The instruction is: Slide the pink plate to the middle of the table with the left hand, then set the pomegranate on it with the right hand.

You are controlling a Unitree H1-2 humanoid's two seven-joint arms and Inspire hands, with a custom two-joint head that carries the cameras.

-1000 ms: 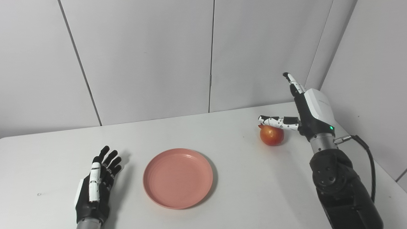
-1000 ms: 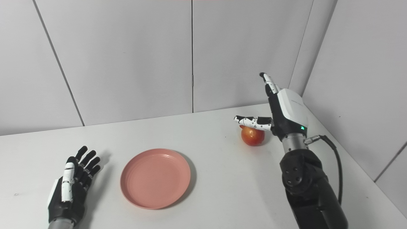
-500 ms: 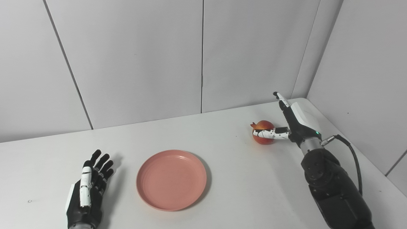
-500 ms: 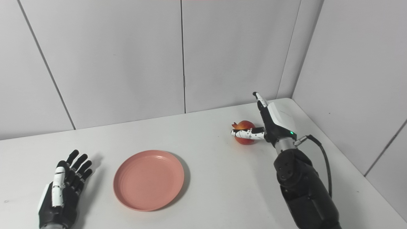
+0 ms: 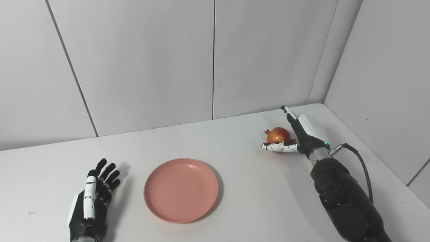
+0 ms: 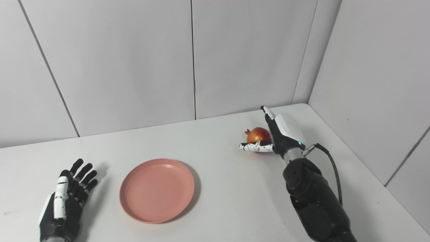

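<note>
Left eye view. White table (image 5: 255, 188) set against grey wall panels (image 5: 144, 64). Pink plate (image 5: 181, 190) lies flat near the table's middle, toward the front edge, with nothing on it. Left hand (image 5: 90, 208) rests at the table's front left, beside the plate and clear of it; fingers (image 5: 108, 172) spread and straight, pointing away from the robot, holding nothing. Pomegranate (image 5: 277, 135) sits on the table at back right, well apart from the plate, crown turned to the left. Right hand (image 5: 299, 137) is at the fruit: thumb (image 5: 278, 147) lies across the fruit's near lower side, fingers stand straight behind and to the right of it. The hand is spread apart, not clamped. Whether the thumb actually touches the fruit cannot be told from here. Green light shows at the right wrist, black cable (image 5: 362, 164) loops off it.

Right eye view. Same layout from a little to the right. Plate (image 6: 157, 190) bare, flat on the table (image 6: 235, 195). Left hand (image 6: 63, 205) open on the surface, near the plate's left rim, not touching. Pomegranate (image 6: 258, 134) on the table between the right hand's (image 6: 278, 136) thumb (image 6: 255, 147) in front and its extended fingers behind; the fruit is not lifted. Right forearm comes in from the lower right.
</note>
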